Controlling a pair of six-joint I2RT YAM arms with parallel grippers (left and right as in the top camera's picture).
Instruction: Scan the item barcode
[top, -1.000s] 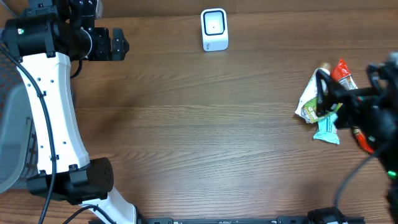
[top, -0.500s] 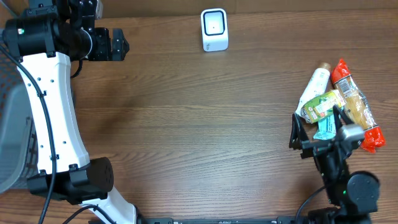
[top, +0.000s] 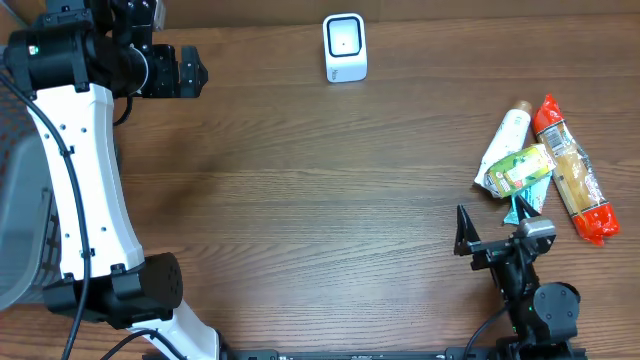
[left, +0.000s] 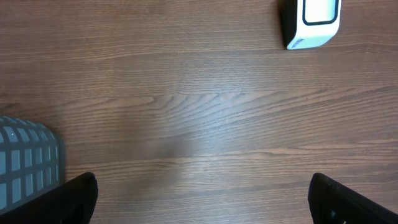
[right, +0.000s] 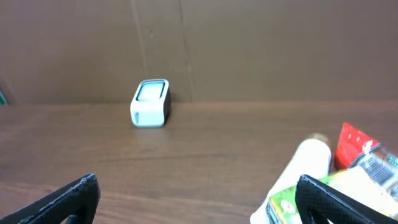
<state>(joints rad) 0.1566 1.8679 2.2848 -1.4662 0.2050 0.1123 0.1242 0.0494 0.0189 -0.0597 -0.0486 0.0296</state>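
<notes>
Bench (top: 300, 200): mid-brown wood, fine lengthwise grain with darker streaks.
Scanner (top: 345, 47): white casing, black border round a pale window.
Tube (top: 506, 136): white, tan cap.
Pouch (top: 520, 168): green and white print.
Small packet (top: 528, 203): teal.
Long wrapper (top: 573, 175): orange-red ends, beige middle.
Left arm (top: 85, 190): white shell, black joints.
Right arm (top: 535, 290): black, one grey fitting.
Left fingers (left: 74, 196) and right fingers (right: 68, 199): matt black.
Basket (left: 25, 162): grey-blue, square grid pattern.
Back wall (right: 249, 43): plain brown.
</notes>
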